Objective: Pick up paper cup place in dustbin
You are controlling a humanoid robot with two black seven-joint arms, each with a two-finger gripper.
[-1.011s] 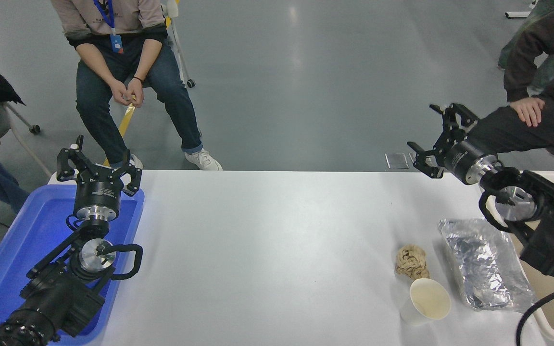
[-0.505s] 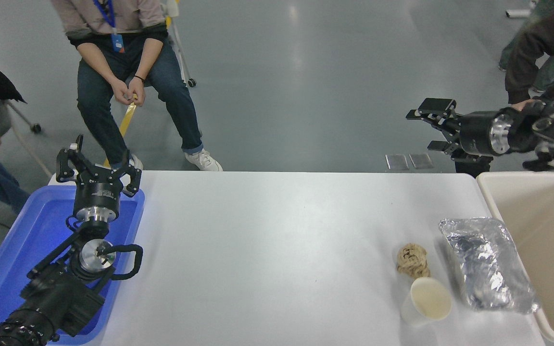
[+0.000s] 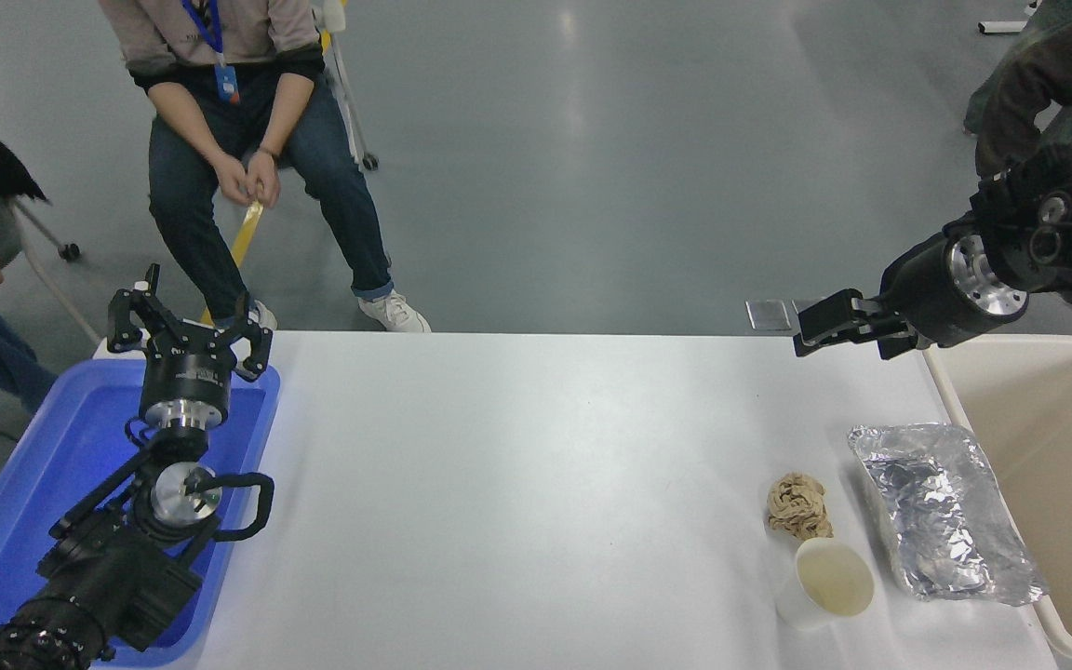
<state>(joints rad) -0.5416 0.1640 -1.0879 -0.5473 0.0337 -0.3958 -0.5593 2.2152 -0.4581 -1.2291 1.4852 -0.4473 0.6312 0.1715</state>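
Well below my right gripper (image 3: pixel 801 333) | small white tapered paper cup (image 3: pixel 823 582) untouched | jaws' gap: I cannot tell | step: reach | next: descend over rim

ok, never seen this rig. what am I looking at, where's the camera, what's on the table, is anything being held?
One picture, taken from a camera high on the robot's own side, looking forward and down over a white table. The two black arms are the robot's. The left gripper sits open over a blue tray at the lower left. The right gripper comes in from the right edge, above the table's far right corner; whether it is open I cannot tell, but it holds nothing.

On the table, near right: a paper cup standing upright with its mouth up, a crumpled brown paper ball just behind it, and a foil wrapper beside them. The beige dustbin stands off the right end. People sit beyond the table.
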